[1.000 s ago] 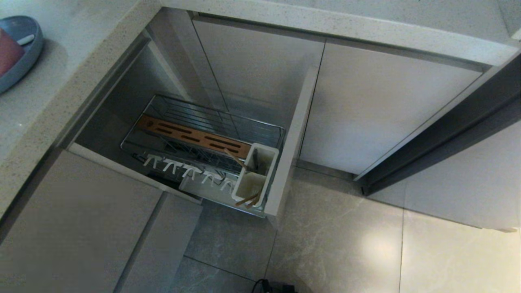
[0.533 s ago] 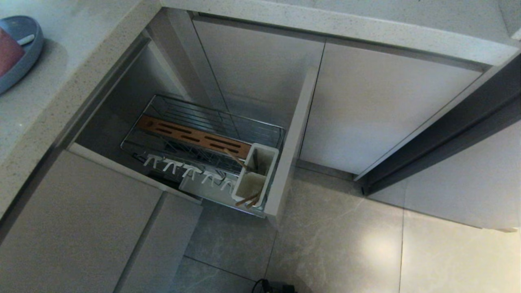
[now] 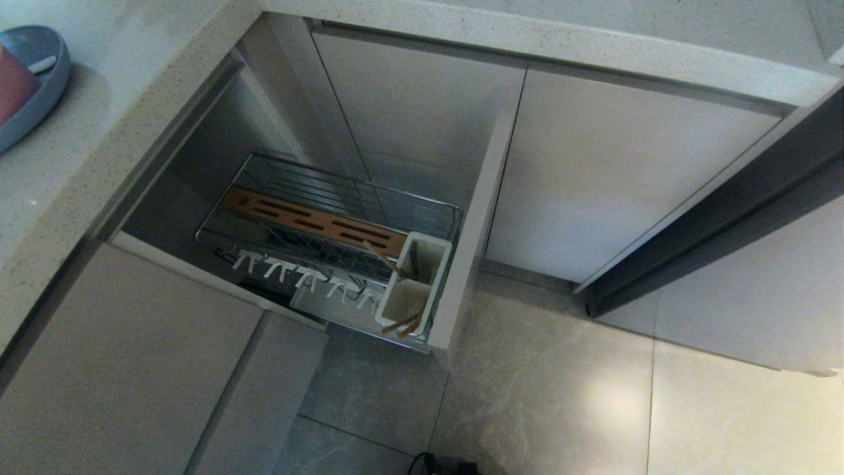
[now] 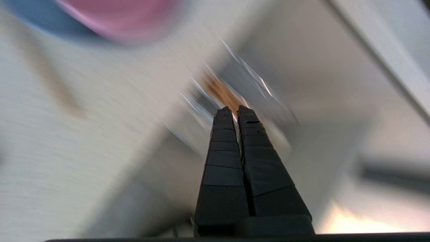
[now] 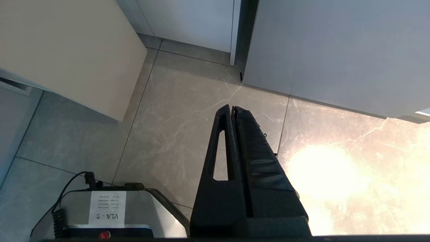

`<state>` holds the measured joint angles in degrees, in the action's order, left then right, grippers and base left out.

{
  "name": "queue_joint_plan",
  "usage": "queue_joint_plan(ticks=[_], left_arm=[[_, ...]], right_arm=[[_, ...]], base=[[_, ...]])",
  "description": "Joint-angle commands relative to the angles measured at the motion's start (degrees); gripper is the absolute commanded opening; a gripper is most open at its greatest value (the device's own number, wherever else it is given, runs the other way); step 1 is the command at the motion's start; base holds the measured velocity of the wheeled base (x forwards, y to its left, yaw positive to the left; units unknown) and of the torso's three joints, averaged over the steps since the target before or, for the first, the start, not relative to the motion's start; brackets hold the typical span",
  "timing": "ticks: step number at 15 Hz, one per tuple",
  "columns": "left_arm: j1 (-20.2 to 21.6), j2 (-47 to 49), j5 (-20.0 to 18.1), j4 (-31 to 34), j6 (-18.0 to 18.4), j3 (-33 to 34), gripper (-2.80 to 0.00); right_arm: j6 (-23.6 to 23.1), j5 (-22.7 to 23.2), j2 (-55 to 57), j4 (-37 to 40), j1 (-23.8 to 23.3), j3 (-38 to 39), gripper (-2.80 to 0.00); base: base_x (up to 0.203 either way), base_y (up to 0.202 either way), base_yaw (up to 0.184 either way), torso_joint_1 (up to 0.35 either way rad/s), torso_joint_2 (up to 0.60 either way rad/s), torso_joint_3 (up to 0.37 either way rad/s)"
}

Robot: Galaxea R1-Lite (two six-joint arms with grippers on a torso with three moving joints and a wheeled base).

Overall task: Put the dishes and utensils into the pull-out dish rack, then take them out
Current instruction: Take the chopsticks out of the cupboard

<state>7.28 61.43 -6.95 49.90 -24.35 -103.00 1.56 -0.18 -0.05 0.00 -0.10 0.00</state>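
Note:
The pull-out dish rack [image 3: 310, 191] stands drawn out of the lower cabinet, with its wooden strip [image 3: 316, 224] and white pegs [image 3: 303, 277] bare. Chopsticks [image 3: 403, 324] sit in its white caddy [image 3: 415, 280]. On the countertop at far left, the pink bowl [image 3: 13, 82] rests on the blue plate [image 3: 46, 92]. Neither arm shows in the head view. My left gripper [image 4: 235, 109] is shut and empty, in a motion-smeared view with the bowl [image 4: 117, 16] and plate [image 4: 40, 20] beyond it. My right gripper [image 5: 232, 107] hangs shut and empty above the floor.
The rack's beige front panel [image 3: 471, 231] juts out over the floor tiles [image 3: 560, 396]. Closed cabinet doors [image 3: 613, 171] lie to the right, and the countertop edge [image 3: 99, 165] runs on the left. My base [image 5: 111, 211] sits below the right gripper.

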Motion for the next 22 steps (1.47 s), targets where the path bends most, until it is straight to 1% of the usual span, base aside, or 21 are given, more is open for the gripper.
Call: queue_joint_plan(ticks=[1,3,5,6,9,14,16,18,20,21,22], left_arm=[[-6.89,3.12,-3.16,5.49,-0.45,-0.15,-2.8],[-9.81,6.3,-8.29,11.59,-0.61,-0.25,-2.8],[-10.83,8.95,-12.06,15.35,-0.38,-0.27,-2.8],[-11.42,10.36,-13.36,16.91,-0.29,-0.27,-2.8],[-13.65,14.49,-14.06,19.85,-0.35,-0.26,-2.8],[-16.56,26.28,-13.98,21.24,-0.76,-0.57,-2.8],[-17.74,30.58,-14.01,21.36,-0.91,-2.37,-2.8],[-19.79,35.18,-13.85,20.94,-2.41,-6.35,-2.8],[-22.48,37.34,-13.7,18.02,-3.49,-7.1,-2.8],[-23.31,37.89,-13.78,17.31,-5.09,-7.13,-2.8],[-23.57,37.99,-13.83,16.94,-5.58,-7.12,-2.8]], right_arm=[[0.02,0.01,-0.04,0.0,0.01,0.0,-2.8],[-0.01,0.01,-0.04,0.0,0.01,0.0,-2.8],[0.02,0.01,-0.04,0.0,0.01,0.0,-2.8],[0.02,0.01,-0.04,0.0,0.01,0.0,-2.8],[0.02,0.01,-0.04,0.0,0.01,0.0,-2.8],[-0.05,0.01,-0.04,0.0,0.01,0.0,-2.8],[0.0,0.01,-0.04,0.0,0.01,0.0,-2.8],[0.0,0.01,-0.04,0.0,0.01,0.0,-2.8],[-0.07,0.01,-0.04,0.0,0.01,0.0,-2.8],[-0.03,0.01,-0.04,0.0,0.01,0.0,-2.8],[-0.07,0.01,-0.04,0.0,0.01,0.0,-2.8]], base=[[0.0,0.0,0.0,0.0,0.0,0.0],[0.0,0.0,0.0,0.0,0.0,0.0],[0.0,0.0,0.0,0.014,0.0,0.001],[0.0,0.0,0.0,0.0,0.0,0.0],[0.0,0.0,0.0,0.0,0.0,0.0],[0.0,0.0,0.0,0.0,0.0,0.0],[0.0,0.0,0.0,0.0,0.0,0.0],[0.0,0.0,0.0,0.0,0.0,0.0],[0.0,0.0,0.0,0.0,0.0,0.0],[0.0,0.0,0.0,0.0,0.0,0.0],[0.0,0.0,0.0,0.0,0.0,0.0]])
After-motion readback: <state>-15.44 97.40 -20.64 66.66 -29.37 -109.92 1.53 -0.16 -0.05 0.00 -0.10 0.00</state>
